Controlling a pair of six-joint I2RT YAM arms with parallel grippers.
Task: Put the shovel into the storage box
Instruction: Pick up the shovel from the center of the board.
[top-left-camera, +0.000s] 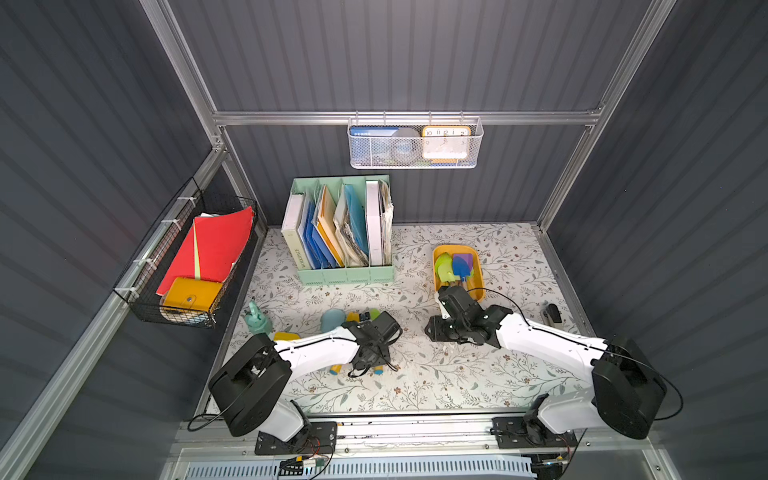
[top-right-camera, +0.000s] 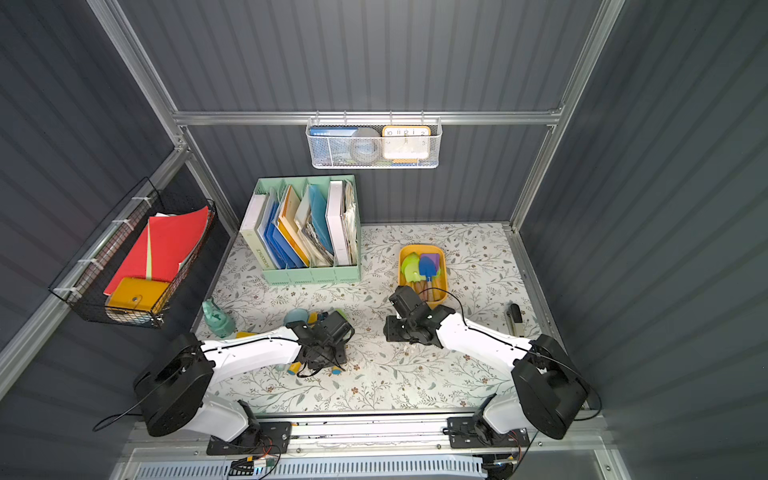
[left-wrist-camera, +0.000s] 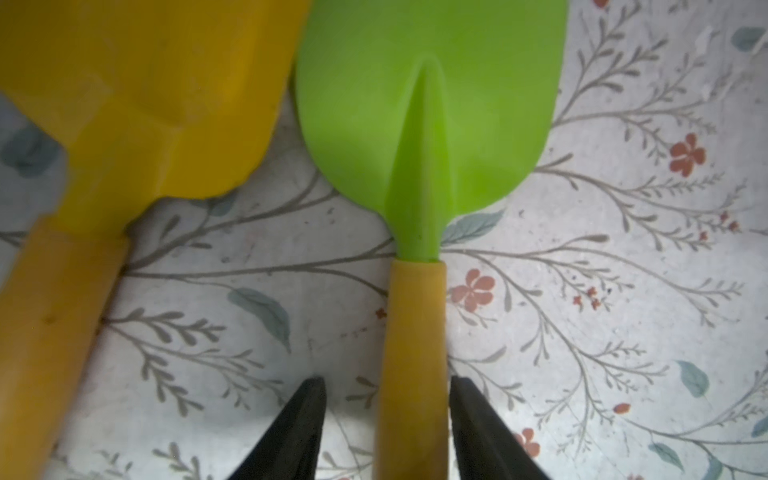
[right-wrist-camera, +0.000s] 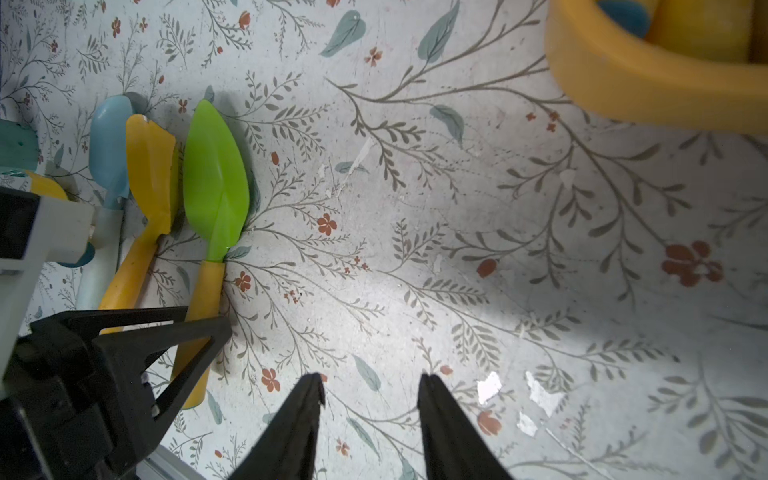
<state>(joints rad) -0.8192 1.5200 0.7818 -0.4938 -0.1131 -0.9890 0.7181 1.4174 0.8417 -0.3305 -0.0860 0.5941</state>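
Storage box (top-left-camera: 436, 268) at 1 o'clock holds shovels (top-left-camera: 459, 266); left gripper (left-wrist-camera: 384, 380) spread astride green shovel (left-wrist-camera: 428, 104) — ungrasped; right gripper (right-wrist-camera: 370, 380) spread, empty.

Shovel (left-wrist-camera: 428, 104) lime green, handle (left-wrist-camera: 415, 332) yellow; storage box (right-wrist-camera: 623, 83) mustard; tabletop (left-wrist-camera: 623, 291) floral.

A yellow storage box (top-right-camera: 419, 248) sat on the flowered counter (top-right-camera: 415, 382), holding a green shovel (top-right-camera: 409, 266) and a blue shovel (top-right-camera: 427, 266); the right arm (top-right-camera: 478, 334) reached to its near end; the left arm (top-right-camera: 253, 349) hung over other shovels (top-right-camera: 295, 318) beside a teal watering can (top-right-camera: 218, 320).
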